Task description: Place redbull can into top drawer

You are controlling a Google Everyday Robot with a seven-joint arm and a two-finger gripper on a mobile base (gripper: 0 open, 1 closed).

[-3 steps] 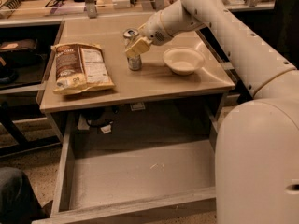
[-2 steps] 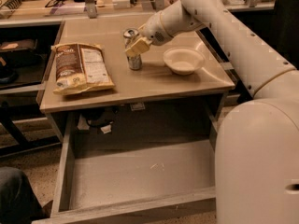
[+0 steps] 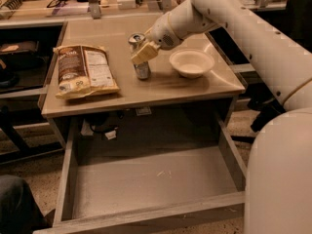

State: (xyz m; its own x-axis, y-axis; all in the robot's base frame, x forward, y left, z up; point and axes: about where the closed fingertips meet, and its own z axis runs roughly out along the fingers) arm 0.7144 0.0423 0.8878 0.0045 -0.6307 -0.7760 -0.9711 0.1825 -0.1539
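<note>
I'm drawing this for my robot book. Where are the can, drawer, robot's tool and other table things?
redbull can: upright on the table, beside the bowl
tool: at the can's middle
top drawer: pulled open below, can not inside
bowl: white, on table
snack bag: flat, table's far side from the bowl

The hand sat at the top of the redbull can, mid-tabletop. Just right of the can stood a white bowl. Well to the left lay a chip bag, and a bare lane ran between bag and can to the near edge. Below that edge the top drawer stood pulled out, its pale bottom open from above. The robot's arm crowded the right side.
</note>
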